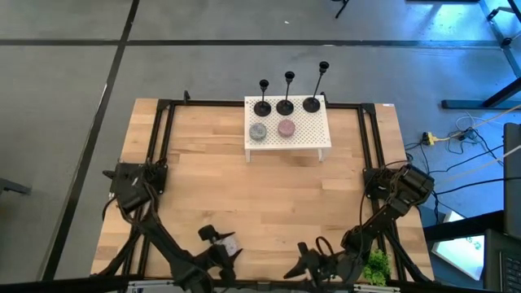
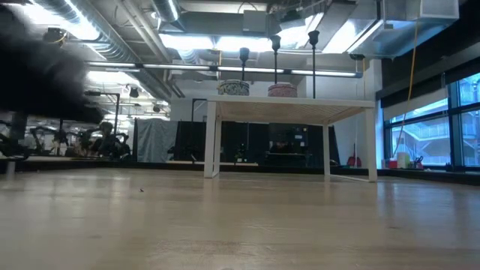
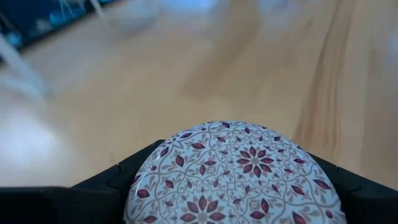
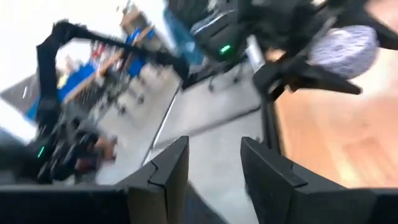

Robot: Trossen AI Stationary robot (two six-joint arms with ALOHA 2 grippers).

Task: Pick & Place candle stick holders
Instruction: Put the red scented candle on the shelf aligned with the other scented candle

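Observation:
Three black candle stick holders (image 1: pixel 285 104) stand by their round bases along the far edge of a white perforated stand (image 1: pixel 309 137), in the low view as thin stems (image 2: pixel 276 60). No gripper is near them. At the table's near edge my left gripper (image 1: pixel 225 246) is shut on a round disc (image 3: pixel 233 174) with a white and maroon flower pattern. My right gripper (image 1: pixel 309 262) is open near the near edge, to the right of the left one, with nothing between its fingers (image 4: pixel 174 165). My left gripper pinches the patterned disc between its two fingers, which lie on opposite sides of the disc's round rim (image 3: pixel 144 182). The patterned face is turned toward the wrist camera. In the right wrist view the disc (image 4: pixel 345 43) shows clear of the table.
A grey disc (image 1: pixel 258 131) and a pink disc (image 1: pixel 286 128) lie on the stand in front of the holders. Black rails (image 1: pixel 159 138) frame the wooden table. A green tuft (image 1: pixel 376 267) sits at the near right corner. The table's middle (image 1: pixel 269 195) is bare wood.

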